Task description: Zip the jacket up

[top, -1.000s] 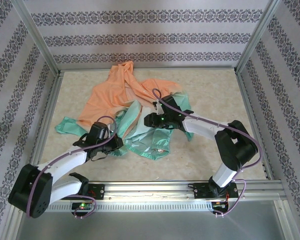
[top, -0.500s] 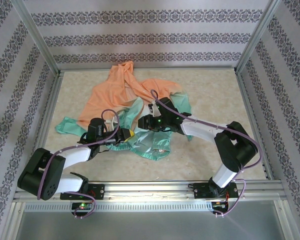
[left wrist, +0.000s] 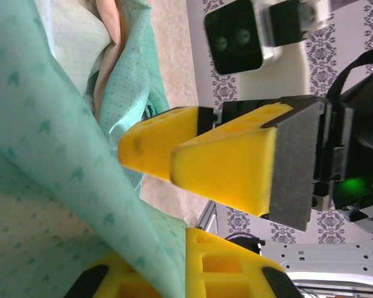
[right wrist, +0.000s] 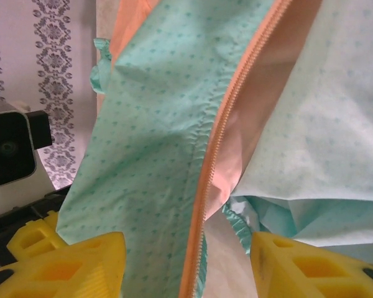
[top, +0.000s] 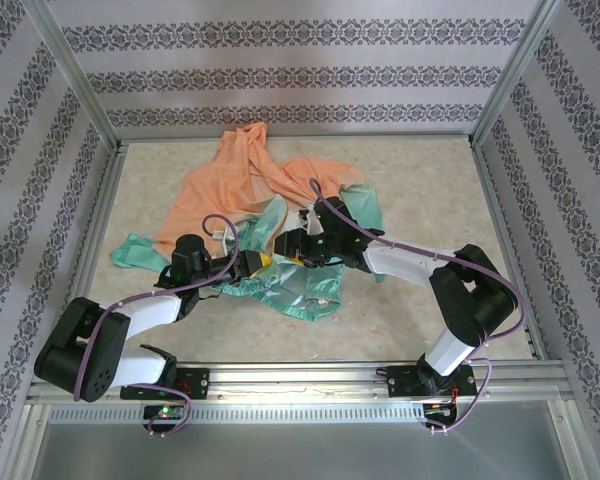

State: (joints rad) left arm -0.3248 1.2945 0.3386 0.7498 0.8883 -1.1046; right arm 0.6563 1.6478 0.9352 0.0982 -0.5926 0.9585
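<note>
The jacket (top: pixel 230 190) lies crumpled on the table, orange at the far side and mint green at the near side. My left gripper (top: pixel 260 264) is shut on a fold of its green fabric (left wrist: pixel 62 161), which runs down between the yellow fingers (left wrist: pixel 236 264). My right gripper (top: pixel 288 246) faces it from the right, close by and open. In the right wrist view its yellow fingers (right wrist: pixel 68 264) stand apart at the bottom. The orange zipper tape (right wrist: pixel 219 164) runs down between them, untouched. The zipper slider is not visible.
Bare beige tabletop (top: pixel 430 190) stretches to the right of the jacket. A metal rail (top: pixel 300 375) crosses the near edge by the arm bases. Patterned walls and metal posts (top: pixel 75 85) enclose the table on three sides.
My left gripper has swung right and away from me with the green fabric, ending close to the right gripper. The right gripper's jaws have spread wider.
</note>
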